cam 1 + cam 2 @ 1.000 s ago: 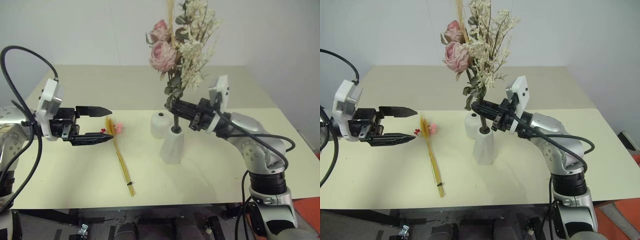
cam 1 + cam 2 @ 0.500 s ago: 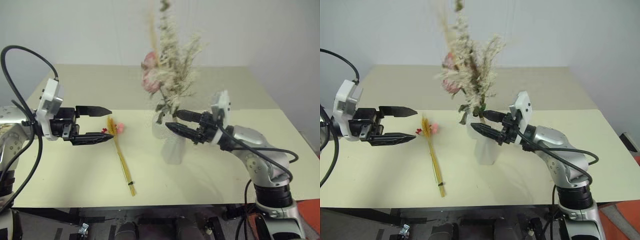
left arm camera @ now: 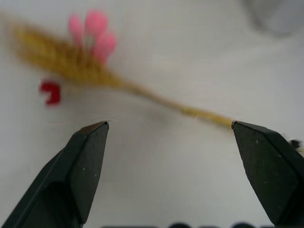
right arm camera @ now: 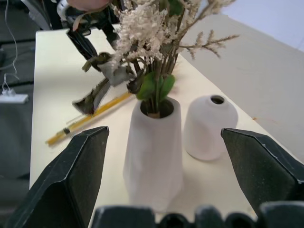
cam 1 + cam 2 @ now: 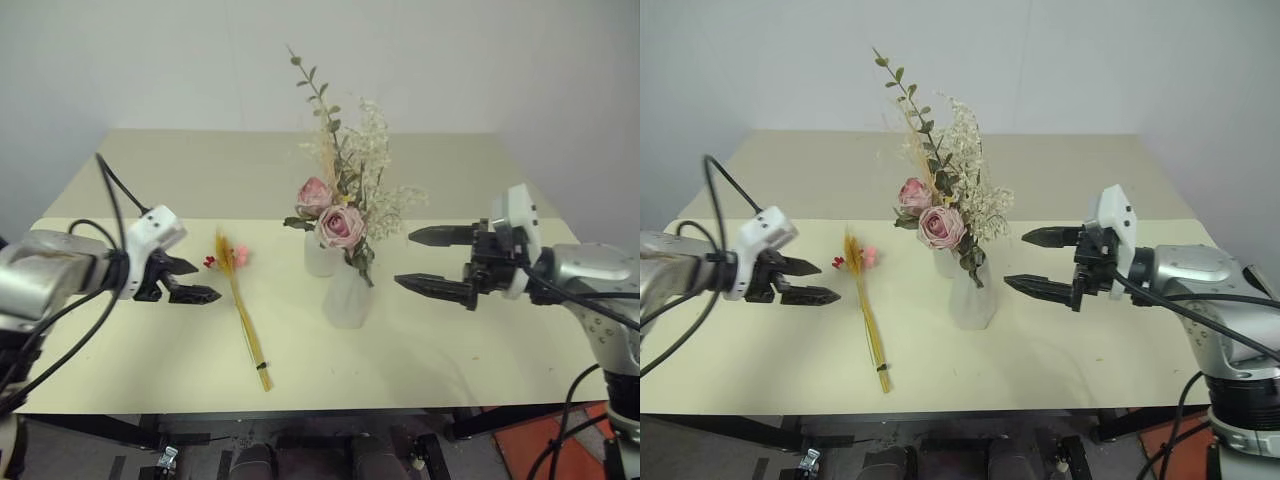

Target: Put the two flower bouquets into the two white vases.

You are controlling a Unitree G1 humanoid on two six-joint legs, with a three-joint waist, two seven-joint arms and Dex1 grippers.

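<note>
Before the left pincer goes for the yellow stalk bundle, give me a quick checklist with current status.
1. Rose bouquet seated in the taller vase: ok.
2. Right pincer open and apart from that vase: ok.
3. Shorter vase upright, mouth free: ok.
4. Stalk bundle flat on the table, nothing on it: ok.
5. Left pincer open: ok.
6. Left pincer lined up around the stalk: not ok; the stalk lies beyond the fingertips.
</note>
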